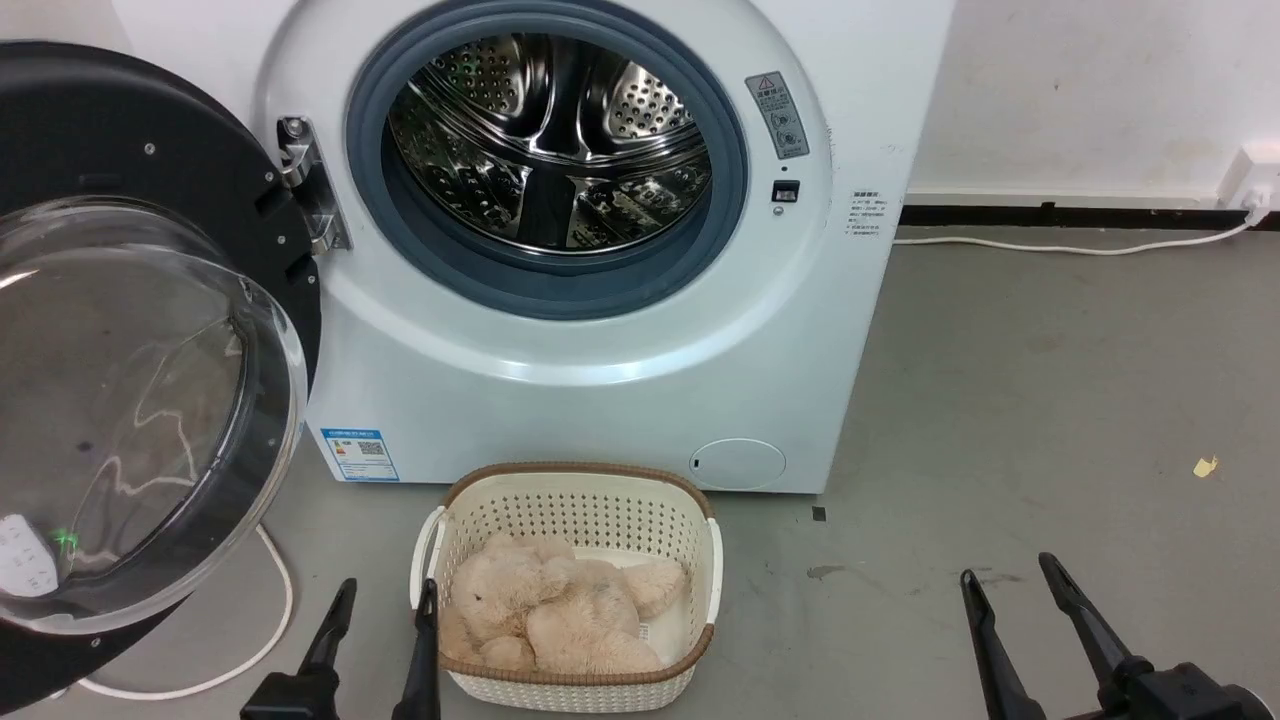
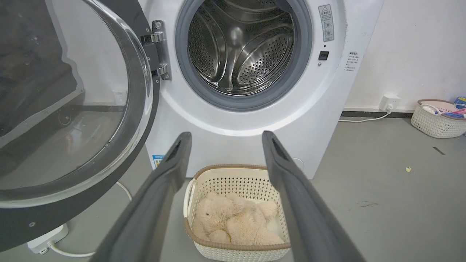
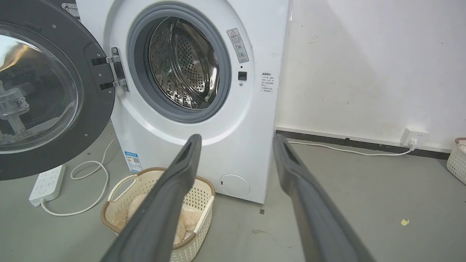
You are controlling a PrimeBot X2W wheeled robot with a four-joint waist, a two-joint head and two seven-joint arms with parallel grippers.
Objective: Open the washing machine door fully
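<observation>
The washing machine door [image 1: 130, 340] is swung wide to the left on its metal hinge [image 1: 305, 185], its clear glass bowl bulging toward me. It also shows as the door [image 2: 69, 109] in the left wrist view and the door [image 3: 43, 94] in the right wrist view. The steel drum [image 1: 550, 145] stands exposed inside its grey rubber ring. My left gripper [image 1: 385, 600] is open low on the floor side, just left of the basket, touching nothing. My right gripper [image 1: 1010, 580] is open at the lower right, apart from the machine.
A cream basket [image 1: 575, 585] holding a plush bear [image 1: 560, 615] sits on the floor before the machine. A white power strip [image 3: 47, 183] and cable [image 1: 260, 640] lie under the door. A second basket [image 2: 438, 118] stands by the right wall. Grey floor spreads to the right.
</observation>
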